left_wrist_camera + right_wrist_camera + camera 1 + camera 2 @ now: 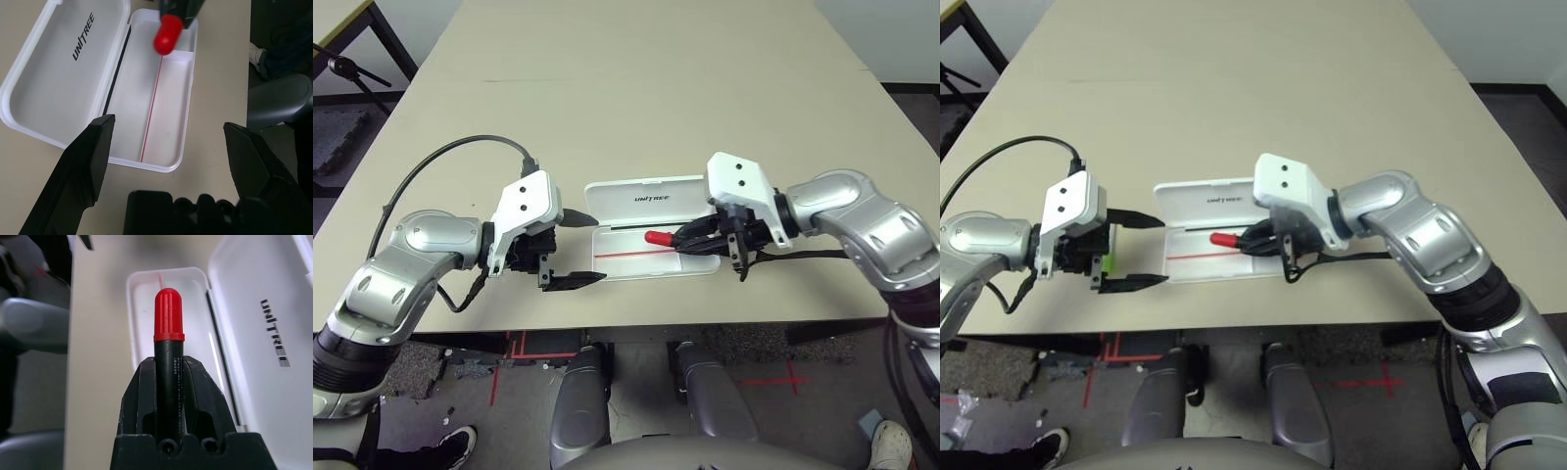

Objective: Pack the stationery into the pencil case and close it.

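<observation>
Near the tabletop's front edge the case [651, 227] lies open, tray empty. Right gripper [690, 238] fingers clamp the marker [658, 237] just over the tray. Left gripper [576, 249] fingers wide apart, holding nothing. Packing barely begun; closing remains.

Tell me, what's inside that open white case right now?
The pencil case tray shows a thin red line and bare white plastic. The right gripper holds the red marker over it. The tray's end under that gripper is hidden.

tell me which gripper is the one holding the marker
The right gripper: its jaws are shut on the red-capped marker over the open pencil case. The left gripper is open and empty.
</observation>
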